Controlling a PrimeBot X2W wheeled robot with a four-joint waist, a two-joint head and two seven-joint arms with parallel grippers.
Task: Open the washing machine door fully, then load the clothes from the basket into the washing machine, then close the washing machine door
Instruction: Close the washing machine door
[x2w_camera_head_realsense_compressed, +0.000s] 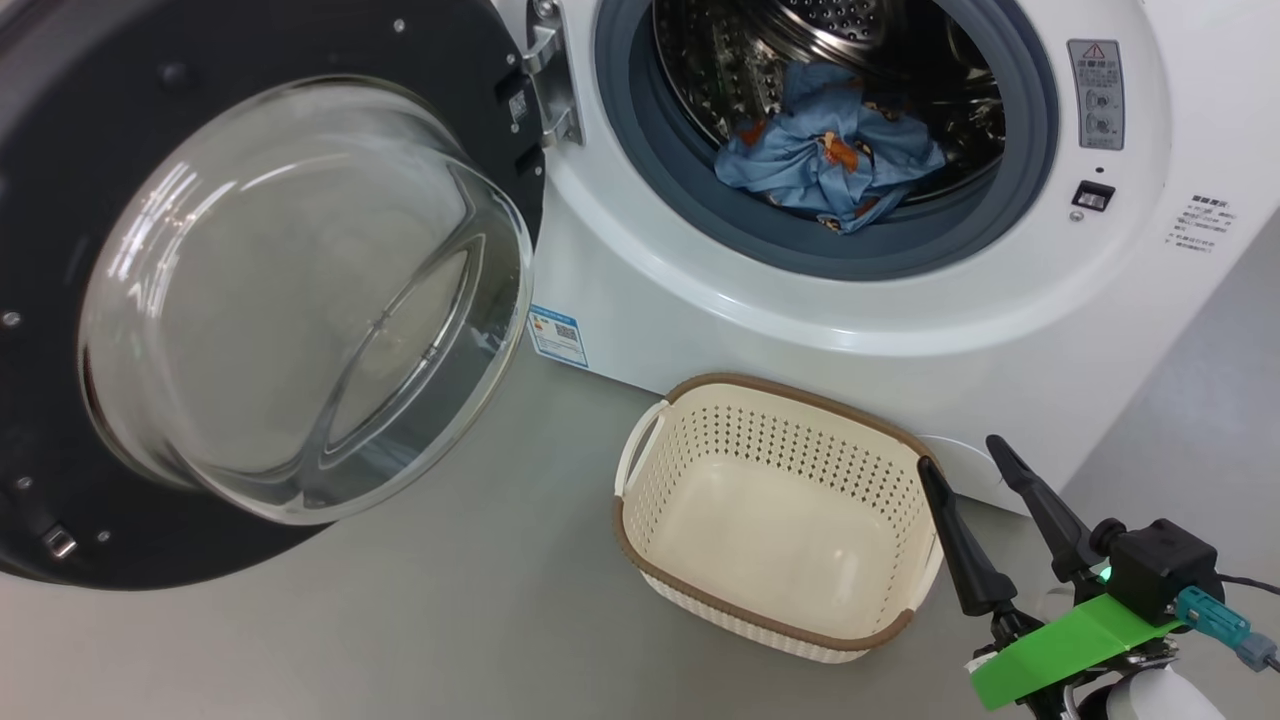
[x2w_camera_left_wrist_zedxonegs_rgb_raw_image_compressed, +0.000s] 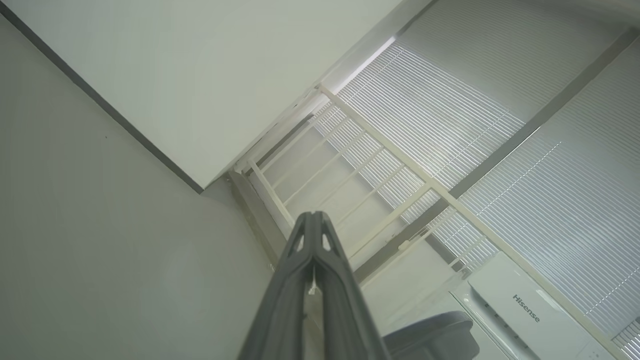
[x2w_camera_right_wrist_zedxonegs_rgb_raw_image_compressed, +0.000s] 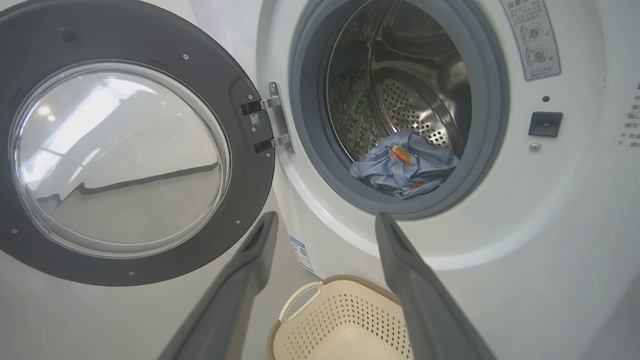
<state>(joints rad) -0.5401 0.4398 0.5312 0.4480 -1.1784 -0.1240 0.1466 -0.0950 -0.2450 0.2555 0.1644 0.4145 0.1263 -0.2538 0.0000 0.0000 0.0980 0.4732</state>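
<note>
The washing machine door (x2w_camera_head_realsense_compressed: 250, 300) (x2w_camera_right_wrist_zedxonegs_rgb_raw_image_compressed: 120, 150) stands swung wide open to the left, its glass bowl bulging toward me. Light-blue clothes (x2w_camera_head_realsense_compressed: 830, 150) (x2w_camera_right_wrist_zedxonegs_rgb_raw_image_compressed: 405, 162) lie in the steel drum of the washing machine (x2w_camera_head_realsense_compressed: 900, 300) (x2w_camera_right_wrist_zedxonegs_rgb_raw_image_compressed: 525, 240), just behind the grey gasket. The cream basket (x2w_camera_head_realsense_compressed: 770, 510) (x2w_camera_right_wrist_zedxonegs_rgb_raw_image_compressed: 340, 325) sits on the floor before the machine with nothing in it. My right gripper (x2w_camera_head_realsense_compressed: 965, 465) (x2w_camera_right_wrist_zedxonegs_rgb_raw_image_compressed: 325, 225) hovers open at the basket's right rim, empty. My left gripper (x2w_camera_left_wrist_zedxonegs_rgb_raw_image_compressed: 312, 215) is shut on nothing, pointing away toward a wall and window blinds.
Grey floor spreads left of the basket under the open door. In the left wrist view, a white railing (x2w_camera_left_wrist_zedxonegs_rgb_raw_image_compressed: 380, 150), a white Hisense unit (x2w_camera_left_wrist_zedxonegs_rgb_raw_image_compressed: 525, 305) and a dark chair back (x2w_camera_left_wrist_zedxonegs_rgb_raw_image_compressed: 430, 335) lie off to that side.
</note>
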